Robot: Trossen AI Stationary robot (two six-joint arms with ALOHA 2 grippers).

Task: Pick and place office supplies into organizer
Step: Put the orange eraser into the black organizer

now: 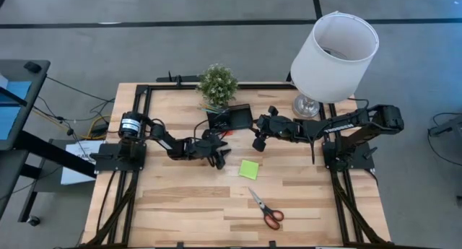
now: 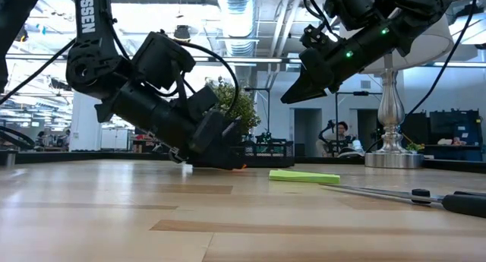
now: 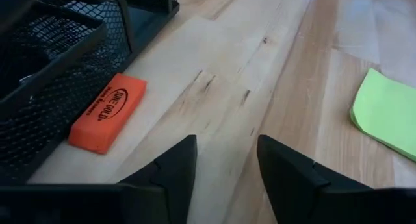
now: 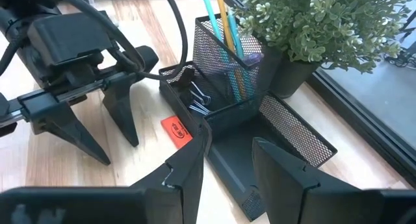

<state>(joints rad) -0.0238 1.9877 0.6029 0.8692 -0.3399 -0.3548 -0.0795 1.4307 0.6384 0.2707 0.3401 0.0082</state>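
While the left gripper hung low over the table with its fingers spread and empty, an orange eraser lay just beside the black mesh organizer — pens and a binder clip already inside. The right gripper (fingers apart, holding nothing) hovered above the organizer; the green sticky pad and scissors lay apart.

White letters "OSSEN" on the left arm; dark print with the word "GOLD" on the orange eraser.

Left gripper low, parted, empty, right gripper raised, parted
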